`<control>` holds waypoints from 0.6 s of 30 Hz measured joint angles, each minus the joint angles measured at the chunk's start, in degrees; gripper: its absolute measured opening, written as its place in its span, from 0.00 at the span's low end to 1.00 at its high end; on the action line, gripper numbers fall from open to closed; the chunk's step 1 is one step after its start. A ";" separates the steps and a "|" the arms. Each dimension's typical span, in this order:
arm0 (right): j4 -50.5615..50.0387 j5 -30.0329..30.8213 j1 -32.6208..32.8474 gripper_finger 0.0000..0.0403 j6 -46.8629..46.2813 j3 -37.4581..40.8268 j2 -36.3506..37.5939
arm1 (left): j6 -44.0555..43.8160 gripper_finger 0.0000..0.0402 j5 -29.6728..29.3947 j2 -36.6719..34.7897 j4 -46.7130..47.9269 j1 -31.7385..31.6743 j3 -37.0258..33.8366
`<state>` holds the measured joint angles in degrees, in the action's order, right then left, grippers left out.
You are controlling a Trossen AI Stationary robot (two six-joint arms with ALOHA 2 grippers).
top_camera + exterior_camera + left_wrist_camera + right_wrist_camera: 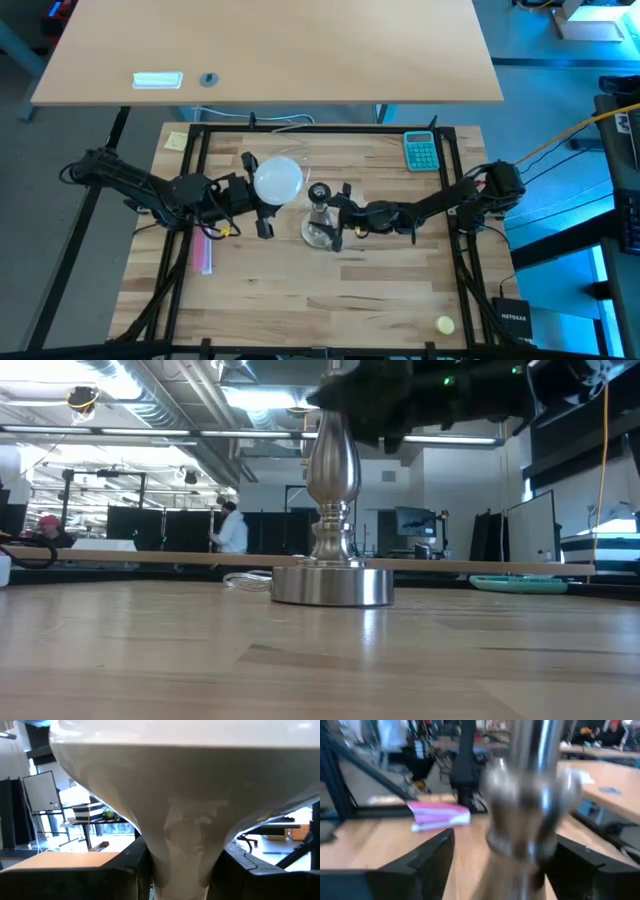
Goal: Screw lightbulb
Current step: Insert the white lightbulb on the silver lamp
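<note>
White frosted lightbulb [277,179] sits clamped in the left pincer [262,192], up off the desk [300,310] and just to the left of the socket stand [320,222]. From the left wrist view you can see the narrow neck [184,851] pinched between the two dark fingers [131,865], with the round globe flaring out above them. So the bulb's long axis pretty much runs upright, across the pincer's own line, globe end up, base end down. From overhead the globe reads as a round white disc, not touching the stand.

The right pincer [335,215] is over at the silvery stand. Its fingers [427,855] sit either side of the metal stem [530,820] with visible gaps on both sides, so it's spread open around the stem rather than gripping it. In the low view the stand [331,540] is upright on its round base, flat on the wood.

Other stuff on the desk: a teal calculator [421,151] near the far right corner, a pink flat thing [205,250] lying below the left arm, a yellow sticky note [177,140] far left.
</note>
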<state>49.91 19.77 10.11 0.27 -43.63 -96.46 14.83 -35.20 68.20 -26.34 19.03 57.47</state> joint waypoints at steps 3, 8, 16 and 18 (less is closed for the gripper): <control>-0.86 1.49 -0.03 0.56 0.03 -1.75 -0.27 | -1.13 0.34 -0.04 1.04 -1.52 -0.38 0.04; -3.44 0.08 0.00 0.35 1.55 -3.97 -0.16 | -0.87 0.34 -2.76 5.12 -8.11 -0.32 0.52; -4.23 0.21 -0.02 0.35 1.53 -4.16 -0.13 | 1.89 0.34 -6.74 14.48 -8.91 0.05 8.84; -4.28 0.24 -0.02 0.35 1.53 -4.16 -0.13 | 2.49 0.34 -8.26 16.51 -8.88 0.07 10.46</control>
<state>45.63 20.01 10.09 1.80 -47.79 -96.60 17.31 -43.46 84.70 -35.22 19.10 67.93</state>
